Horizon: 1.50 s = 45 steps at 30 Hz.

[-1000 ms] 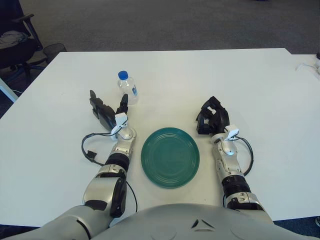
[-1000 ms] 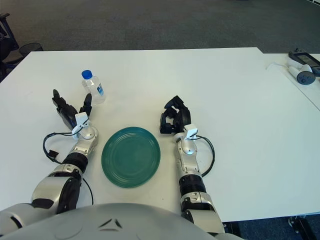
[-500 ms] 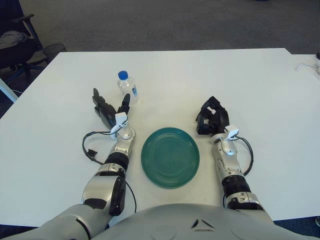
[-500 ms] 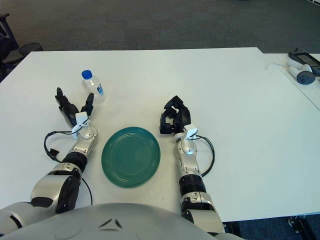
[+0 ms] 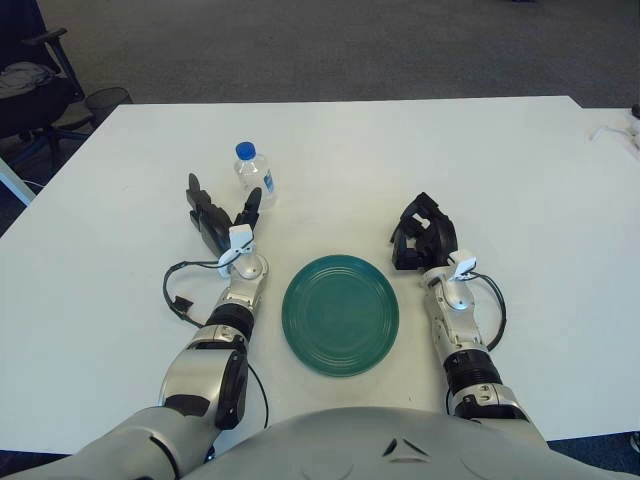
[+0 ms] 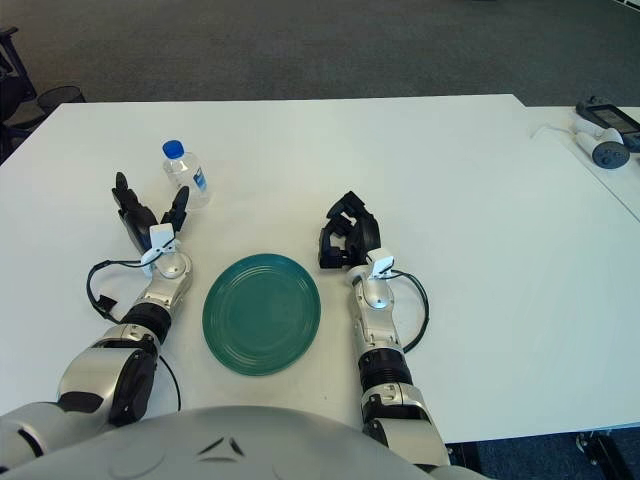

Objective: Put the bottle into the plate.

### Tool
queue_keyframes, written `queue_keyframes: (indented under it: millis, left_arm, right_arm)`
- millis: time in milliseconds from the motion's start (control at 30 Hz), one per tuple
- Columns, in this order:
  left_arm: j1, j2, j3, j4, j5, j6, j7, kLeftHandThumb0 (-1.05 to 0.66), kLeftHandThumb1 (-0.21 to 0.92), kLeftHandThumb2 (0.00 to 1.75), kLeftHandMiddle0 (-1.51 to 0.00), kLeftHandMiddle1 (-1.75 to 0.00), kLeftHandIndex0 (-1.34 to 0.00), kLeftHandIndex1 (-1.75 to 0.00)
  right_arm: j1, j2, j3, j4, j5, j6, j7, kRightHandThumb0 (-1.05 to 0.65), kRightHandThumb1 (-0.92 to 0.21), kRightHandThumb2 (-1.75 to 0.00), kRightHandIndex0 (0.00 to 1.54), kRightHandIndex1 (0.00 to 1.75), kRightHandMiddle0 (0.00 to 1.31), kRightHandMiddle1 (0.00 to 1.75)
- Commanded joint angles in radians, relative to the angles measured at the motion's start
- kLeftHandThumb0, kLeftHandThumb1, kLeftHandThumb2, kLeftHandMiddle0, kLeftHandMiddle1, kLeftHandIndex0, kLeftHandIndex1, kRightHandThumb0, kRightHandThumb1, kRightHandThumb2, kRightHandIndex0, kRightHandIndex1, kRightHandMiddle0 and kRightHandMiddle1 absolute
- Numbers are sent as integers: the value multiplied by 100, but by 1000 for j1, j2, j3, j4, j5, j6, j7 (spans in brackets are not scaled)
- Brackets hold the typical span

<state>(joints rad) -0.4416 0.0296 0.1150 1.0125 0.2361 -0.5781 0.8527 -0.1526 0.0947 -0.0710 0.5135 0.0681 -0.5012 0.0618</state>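
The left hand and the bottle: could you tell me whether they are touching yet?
Cannot tell. In both views the open left hand has one fingertip overlapping the bottle's base; neither shows contact or gap plainly.

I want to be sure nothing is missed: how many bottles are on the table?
1. The bottle stands upright on the table, just beyond the open left hand and up-left of the plate. No other bottle shows.

Bright, even overhead light, soft faint shadows, everything sharp, no glare.
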Motion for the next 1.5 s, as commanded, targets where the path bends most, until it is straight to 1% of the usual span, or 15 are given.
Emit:
queue_keyframes:
  millis: [0, 267, 567, 833, 1100, 1367, 1467]
  left_arm:
    - [13, 21, -6, 25, -7, 4, -37, -105, 92, 6, -1, -53, 0, -43]
    - [22, 37, -7, 20, -27, -7, -131, -105, 92, 6, 0, -54, 0, -46]
    - [27, 53, -11, 9, -30, -13, -177, -105, 91, 4, 0, -55, 0, -43]
    - [13, 72, -28, 8, -23, -12, -222, -105, 91, 3, 0, -52, 0, -40]
    - [-2, 70, -40, 21, -23, -18, -244, -105, 92, 4, 0, -49, 0, -39]
    - [-27, 58, -50, 44, -29, -16, -263, -105, 92, 4, 0, -48, 0, -41]
    - [-34, 50, -52, 50, -34, -11, -279, -105, 92, 4, 0, -48, 0, -39]
  right_arm:
    - [32, 4, 4, 19, 4, 32, -4, 0, 3, -165, 92, 159, 65, 175]
    - [31, 3, 7, 21, 25, 32, 35, 0, -1, -164, 87, 165, 61, 175]
    - [36, 4, 13, 19, 17, 36, 34, 0, -1, -162, 88, 162, 61, 175]
    - [45, 3, 21, 8, 7, 49, 25, 0, 1, -163, 90, 159, 63, 175]
    - [54, 4, 27, -15, 1, 77, 21, 0, 2, -165, 91, 159, 64, 175]
    - [64, 5, 32, -28, 4, 87, 22, 0, 1, -164, 91, 159, 64, 175]
    - [68, 6, 35, -31, 5, 90, 23, 0, 1, -164, 91, 159, 64, 175]
